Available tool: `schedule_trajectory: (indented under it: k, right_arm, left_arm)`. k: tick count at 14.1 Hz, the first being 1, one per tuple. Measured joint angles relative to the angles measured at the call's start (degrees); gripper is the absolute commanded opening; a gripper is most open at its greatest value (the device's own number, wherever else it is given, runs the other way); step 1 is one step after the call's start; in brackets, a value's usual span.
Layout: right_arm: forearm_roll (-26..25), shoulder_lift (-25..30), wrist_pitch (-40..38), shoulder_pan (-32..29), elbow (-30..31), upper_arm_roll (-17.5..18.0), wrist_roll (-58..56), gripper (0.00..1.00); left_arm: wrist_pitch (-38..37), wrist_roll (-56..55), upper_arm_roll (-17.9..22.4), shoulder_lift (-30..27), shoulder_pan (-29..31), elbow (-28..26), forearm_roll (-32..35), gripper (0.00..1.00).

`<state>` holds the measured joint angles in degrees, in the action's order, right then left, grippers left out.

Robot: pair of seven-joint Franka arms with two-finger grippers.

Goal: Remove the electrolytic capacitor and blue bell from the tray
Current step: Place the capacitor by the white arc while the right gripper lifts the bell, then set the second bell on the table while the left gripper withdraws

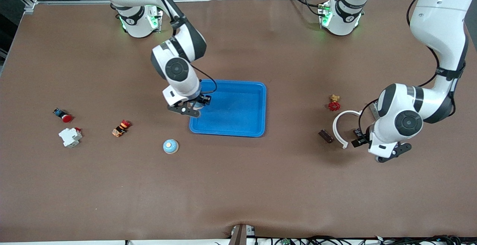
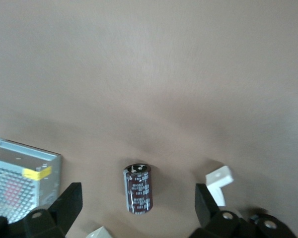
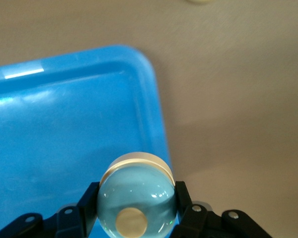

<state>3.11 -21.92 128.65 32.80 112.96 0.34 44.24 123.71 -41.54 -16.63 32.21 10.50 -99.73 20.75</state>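
1. Capacitor first: the dark brown cylindrical electrolytic capacitor [image 2: 138, 189] lies on its side on the brown table mat [image 1: 238, 185], out of the tray, between the spread fingers of the left gripper [image 1: 387, 154] and touched by neither. The jaws stand wide open and hold nothing. I judge this half of the task done.

2. Bell: the right gripper [image 1: 190, 108] is closed on a pale blue domed bell with a cream button on top [image 3: 137, 199], one finger pressed against each side of the dome. It hangs over the corner of the bright blue rectangular plastic tray [image 1: 238, 126] at the right arm's end, just inside the rim. This half is under way, not finished.

3. Tray contents: apart from the held bell, the tray floor looks bare.

4. What is left, as I judge it: carry the bell out over the rim, set it on the mat and release it.

5. A second pale blue bell [image 1: 170, 146] sits on the mat, outside the tray and near that same corner.
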Motion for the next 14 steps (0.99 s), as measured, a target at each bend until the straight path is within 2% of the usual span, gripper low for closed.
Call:
schedule_trajectory:
  k: [5, 9, 14]
  right_arm:
    - [0.0, 4.9, 0.6, -6.2, 5.9, -0.2, -11.9, 0.00]
    - [0.0, 8.8, 7.1, -11.5, 14.7, -0.3, -21.9, 0.00]
    - [0.0, 9.1, 17.7, -19.6, 21.9, -0.3, -34.8, 0.00]
  left_arm:
    - [-6.4, 0.0, -2.0, -3.4, -0.1, 6.5, 0.0, 1.00]
    - [-10.9, 5.9, -2.0, -5.3, 0.1, 12.4, -0.6, 1.00]
    - [-18.7, 10.6, -2.0, -12.4, 0.1, 14.0, -5.7, 1.00]
